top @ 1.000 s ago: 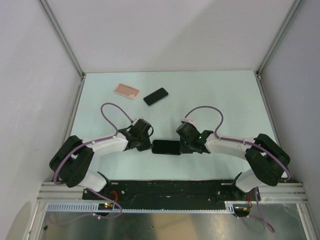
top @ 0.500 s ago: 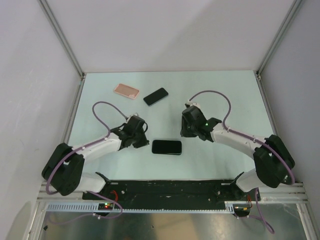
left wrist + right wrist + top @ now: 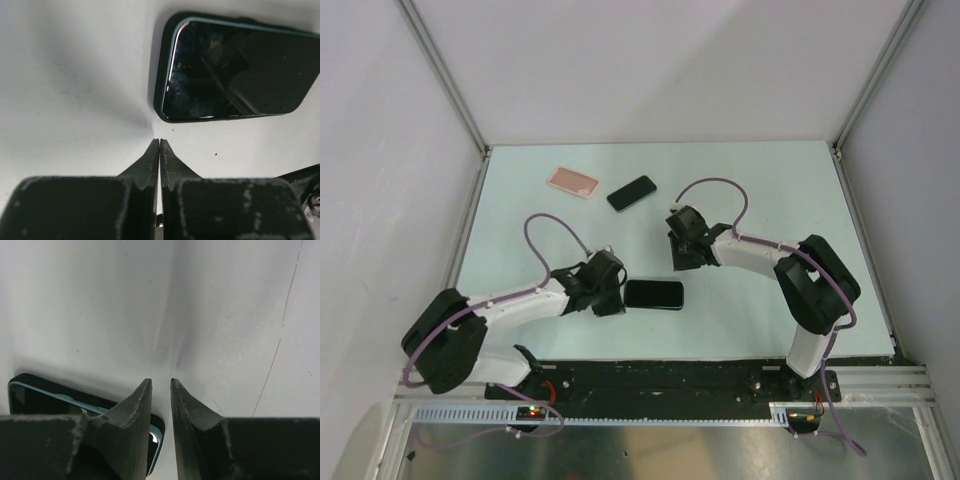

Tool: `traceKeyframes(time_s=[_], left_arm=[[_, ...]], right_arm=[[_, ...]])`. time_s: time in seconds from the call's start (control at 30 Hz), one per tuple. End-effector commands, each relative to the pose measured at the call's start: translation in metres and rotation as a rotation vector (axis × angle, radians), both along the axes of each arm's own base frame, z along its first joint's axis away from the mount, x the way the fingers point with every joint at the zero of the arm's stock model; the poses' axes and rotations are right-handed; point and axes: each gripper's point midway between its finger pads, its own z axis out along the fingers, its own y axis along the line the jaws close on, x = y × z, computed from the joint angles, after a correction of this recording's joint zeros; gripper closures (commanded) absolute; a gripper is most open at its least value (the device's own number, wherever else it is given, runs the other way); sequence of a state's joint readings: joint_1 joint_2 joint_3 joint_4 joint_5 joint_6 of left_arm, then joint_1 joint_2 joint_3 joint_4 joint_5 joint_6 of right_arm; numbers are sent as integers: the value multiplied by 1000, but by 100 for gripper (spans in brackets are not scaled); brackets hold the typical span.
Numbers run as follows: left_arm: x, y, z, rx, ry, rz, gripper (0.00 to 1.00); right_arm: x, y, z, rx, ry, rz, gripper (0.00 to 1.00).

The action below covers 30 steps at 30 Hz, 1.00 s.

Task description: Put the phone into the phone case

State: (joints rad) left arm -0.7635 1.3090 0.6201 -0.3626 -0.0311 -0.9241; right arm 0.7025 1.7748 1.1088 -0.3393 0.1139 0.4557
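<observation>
The salmon-pink phone case (image 3: pixel 572 181) lies at the back left of the table. A black phone (image 3: pixel 631 193) lies just right of it. A second black phone (image 3: pixel 653 294) with a light-blue rim lies flat near the front centre. It also shows in the left wrist view (image 3: pixel 235 70) and in the right wrist view (image 3: pixel 35 392). My left gripper (image 3: pixel 617 300) (image 3: pixel 159 141) is shut and empty, its tips just short of this phone's left corner. My right gripper (image 3: pixel 678 266) (image 3: pixel 161 381) hovers behind the phone's right end, its jaws almost together with nothing between them.
Grey walls with metal posts enclose the white table (image 3: pixel 760 190) on three sides. A black rail (image 3: pixel 660 375) carries the arm bases along the front edge. Purple cables (image 3: pixel 545 225) loop above both arms.
Both grippers left the near phone's ends. The left one drew back, then returned to its left end. The right one moved back and left, its arm folding. The phone stayed put.
</observation>
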Motion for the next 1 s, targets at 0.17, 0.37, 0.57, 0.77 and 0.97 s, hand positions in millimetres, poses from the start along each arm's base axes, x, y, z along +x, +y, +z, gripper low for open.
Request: traceKeyframes(time_s=[0.17,0.37,0.57,0.77,0.97], left_arm=[[6,-26,-1,-13,36,-19,96],[25,-17,-9,17,41,23,97],[61,5,-6,38,12,82,98],[86,18,-8,50,12,127,98],[98,15,-3,39,0,104,96]], right_arm=[[-7,1,-10,-39,25,36,76],[-28,-3,-16,-46,49,50,77],[-65,-2,-20,-27,87,68,79],[-109,5,-19,-3,110,94,79],[-111,-2,-8,44,97,55,78]])
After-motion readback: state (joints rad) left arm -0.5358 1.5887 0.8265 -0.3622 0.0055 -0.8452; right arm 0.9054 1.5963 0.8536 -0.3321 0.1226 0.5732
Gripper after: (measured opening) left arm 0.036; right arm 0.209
